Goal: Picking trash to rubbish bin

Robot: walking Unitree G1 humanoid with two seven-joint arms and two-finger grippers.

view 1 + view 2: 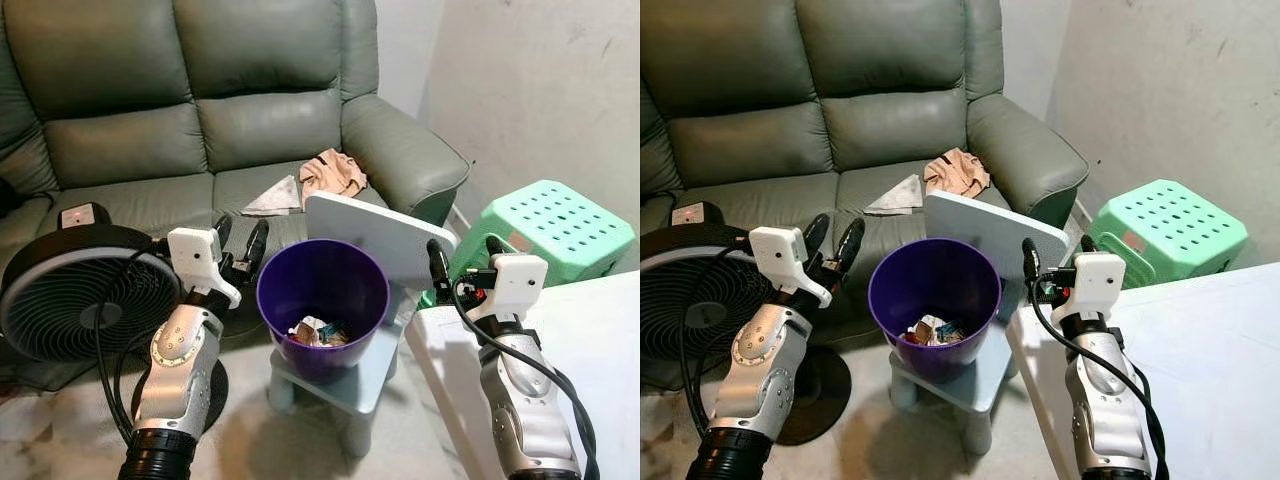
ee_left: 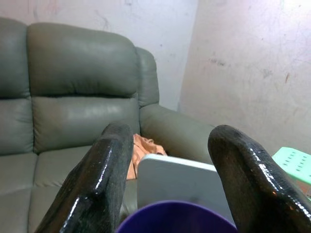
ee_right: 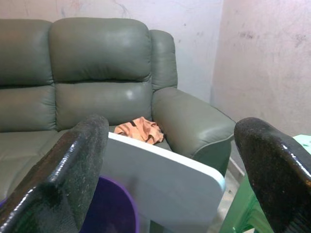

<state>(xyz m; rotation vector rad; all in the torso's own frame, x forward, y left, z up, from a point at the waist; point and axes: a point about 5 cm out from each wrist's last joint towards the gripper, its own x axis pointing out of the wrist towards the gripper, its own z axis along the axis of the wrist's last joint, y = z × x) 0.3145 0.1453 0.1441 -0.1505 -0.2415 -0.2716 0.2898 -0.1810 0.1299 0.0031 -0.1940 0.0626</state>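
— Grippers?
— Left gripper (image 1: 240, 240) and right gripper (image 1: 463, 258), glossy black fingers apart, empty, flank the round purple plastic bin (image 1: 322, 300) at centre; crumpled trash (image 1: 318, 331) lies inside.
— Beyond?
— A crumpled peach-coloured cloth (image 1: 333, 172) on the leather sofa (image 1: 200, 120), upper centre.

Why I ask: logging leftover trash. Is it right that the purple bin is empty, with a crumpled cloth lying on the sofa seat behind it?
Not quite: the purple bin already holds trash, as the left eye view shows. The crumpled cloth does lie on the sofa seat behind it.

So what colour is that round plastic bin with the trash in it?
The round plastic bin is deep purple, clearest in the left eye view.
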